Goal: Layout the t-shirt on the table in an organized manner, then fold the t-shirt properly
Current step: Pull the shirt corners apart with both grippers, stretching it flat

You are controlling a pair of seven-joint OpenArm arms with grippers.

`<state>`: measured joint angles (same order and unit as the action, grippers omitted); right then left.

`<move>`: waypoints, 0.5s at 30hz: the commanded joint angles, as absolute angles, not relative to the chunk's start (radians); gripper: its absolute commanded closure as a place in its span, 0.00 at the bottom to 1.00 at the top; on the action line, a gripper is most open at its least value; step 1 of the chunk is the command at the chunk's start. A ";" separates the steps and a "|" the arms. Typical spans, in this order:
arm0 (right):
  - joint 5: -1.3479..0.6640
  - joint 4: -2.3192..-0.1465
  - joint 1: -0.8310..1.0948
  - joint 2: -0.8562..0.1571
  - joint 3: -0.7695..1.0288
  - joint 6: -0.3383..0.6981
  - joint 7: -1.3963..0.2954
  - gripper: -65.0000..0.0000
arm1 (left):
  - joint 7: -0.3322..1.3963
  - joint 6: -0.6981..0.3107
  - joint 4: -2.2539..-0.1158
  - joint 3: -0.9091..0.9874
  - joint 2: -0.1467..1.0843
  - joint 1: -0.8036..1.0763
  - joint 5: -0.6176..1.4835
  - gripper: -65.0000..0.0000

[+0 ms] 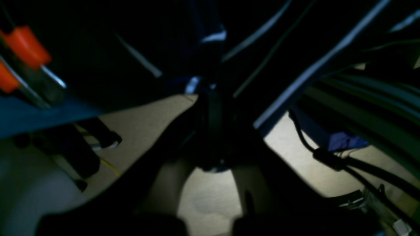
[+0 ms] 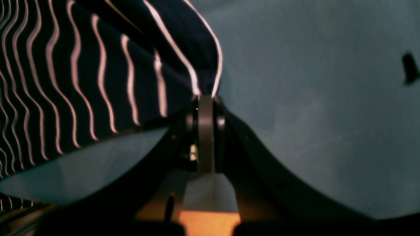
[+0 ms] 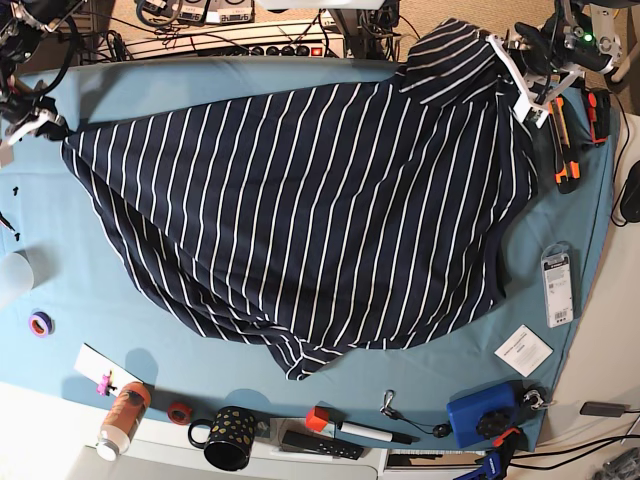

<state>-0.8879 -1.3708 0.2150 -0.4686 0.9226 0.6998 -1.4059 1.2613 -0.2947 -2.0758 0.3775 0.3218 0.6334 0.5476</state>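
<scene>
The navy t-shirt (image 3: pixel 300 200) with thin white stripes lies spread wide over the teal table (image 3: pixel 200 85). Its lower hem is bunched near the front. At the table's left edge, my right gripper (image 3: pixel 48 125) is shut on a corner of the shirt. The right wrist view shows its closed fingertips (image 2: pixel 206 98) pinching a striped edge of the t-shirt (image 2: pixel 82 82) well above the table (image 2: pixel 311 82). My left gripper (image 3: pixel 503 50) holds the shirt's far right corner raised. In the dark left wrist view it (image 1: pixel 210 90) is shut on t-shirt fabric (image 1: pixel 213 36) past the table edge.
Orange-handled tools (image 3: pixel 565 140) lie along the right edge, with a packaged item (image 3: pixel 557 285) and a white card (image 3: pixel 522 350) below them. A blue box (image 3: pixel 480 415), marker (image 3: pixel 350 430), mug (image 3: pixel 228 437), bottle (image 3: pixel 122 418) and tape roll (image 3: pixel 40 323) line the front and left.
</scene>
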 commanded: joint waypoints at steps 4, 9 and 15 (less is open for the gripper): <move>-0.899 -1.388 0.256 -0.528 0.948 0.698 -1.396 1.00 | 1.277 -0.315 -2.092 0.436 0.332 0.688 0.559 1.00; -0.900 -1.388 0.272 -0.531 0.971 0.698 -1.396 1.00 | 1.257 -0.369 -2.092 0.507 0.332 0.723 0.657 1.00; -0.957 -1.388 0.271 -0.527 0.970 0.698 -1.396 1.00 | 1.256 -0.368 -2.092 0.522 0.332 0.723 0.700 1.00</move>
